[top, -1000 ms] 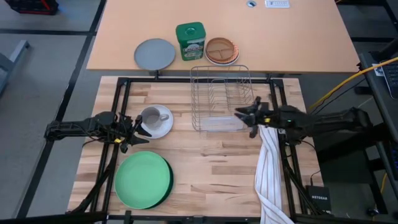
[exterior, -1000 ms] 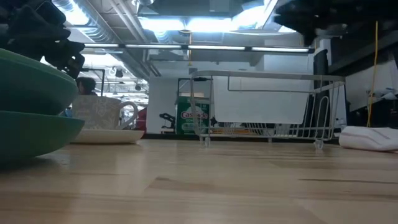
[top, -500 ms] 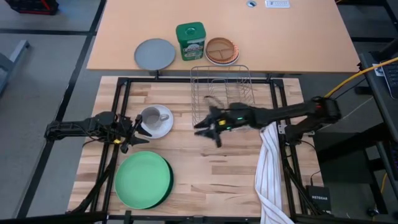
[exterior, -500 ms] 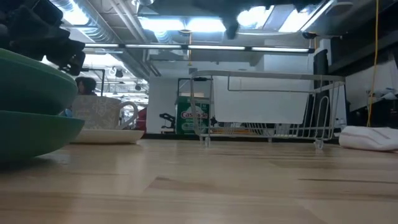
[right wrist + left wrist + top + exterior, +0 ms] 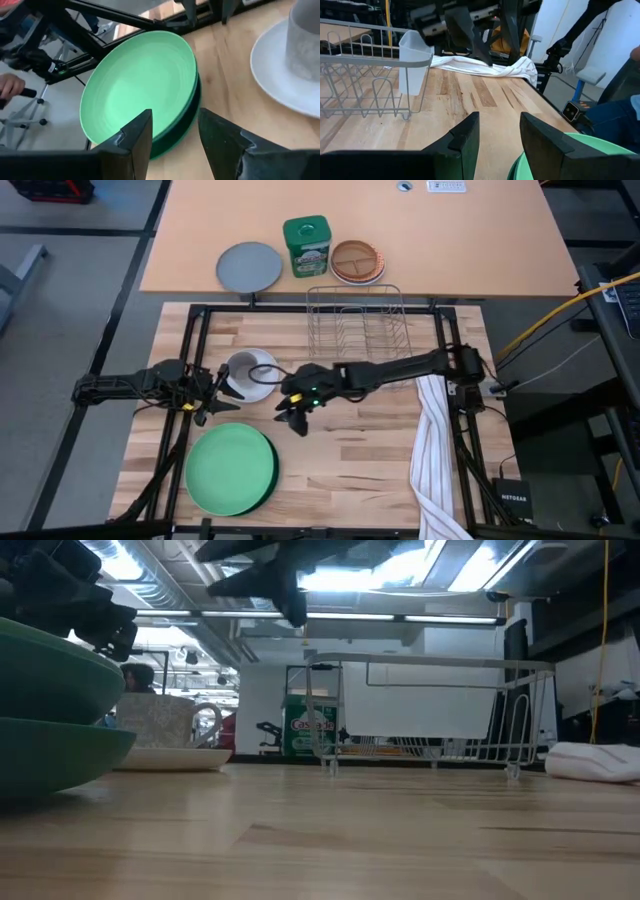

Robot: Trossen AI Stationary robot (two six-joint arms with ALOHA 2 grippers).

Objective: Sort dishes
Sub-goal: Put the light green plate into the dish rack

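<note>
**Right arm reaching toward the plate stack**

Butcher-block table top (image 5: 350, 450) carries everything in play: a stack of plates (image 5: 231, 470) with a light green one on top near the front left corner, a grey mug (image 5: 243, 369) standing on a white saucer (image 5: 262, 387) just behind it, and a wire dish rack (image 5: 355, 320) at the back, empty as far as the views show. A white towel (image 5: 432, 450) lies along the right side.

The right gripper (image 5: 292, 408) is stretched across the table, above the wood between saucer and stack, its fingers parted with nothing between them; its wrist camera looks straight onto the green plate (image 5: 140, 85). The left gripper (image 5: 212, 385) waits just beside the saucer, jaws likewise apart and empty.

The step in hand looks like the approach to the top plate. Next it likely calls for lowering to the near rim and slipping one finger under the edge so that only the top plate lifts.

How many plates lie in the stack cannot be counted: only darker rims show beneath the top one. From table height the right arm is a dark silhouette, and the mug's inside is not visible.
</note>
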